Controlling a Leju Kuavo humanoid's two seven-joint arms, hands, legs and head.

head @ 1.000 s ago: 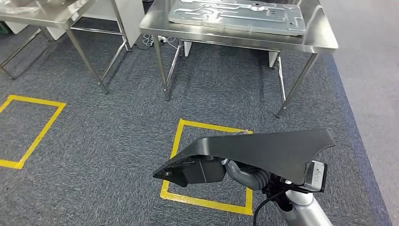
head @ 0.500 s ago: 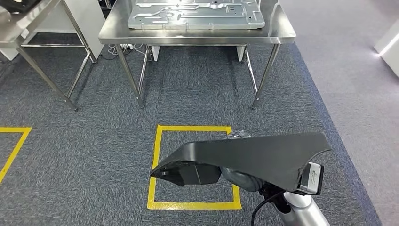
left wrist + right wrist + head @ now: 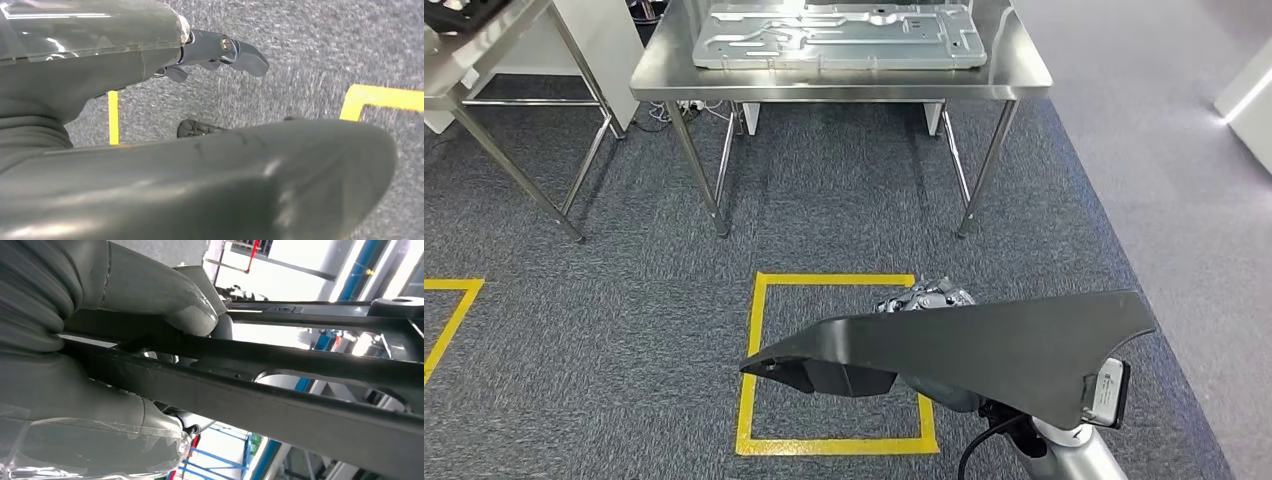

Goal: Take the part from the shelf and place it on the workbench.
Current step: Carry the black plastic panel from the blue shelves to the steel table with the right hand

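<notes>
Carrying the black part [image 3: 984, 345], the right hand [image 3: 939, 382] grips it from beneath, fingers clamped around its frame. The left hand [image 3: 220, 52] hangs over the carpet, its fingers open and holding nothing. Ahead of the hand, well apart, stands the steel workbench [image 3: 1014, 75] bearing a metal plate [image 3: 839, 35]. Picking up looks done; approaching and setting down remain.

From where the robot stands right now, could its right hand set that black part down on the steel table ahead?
Probably not yet. The right hand grips the black part low, over the yellow floor square, while the steel workbench stands farther ahead across open carpet. Nothing blocks the path; it looks too far to reach without stepping closer.
</notes>
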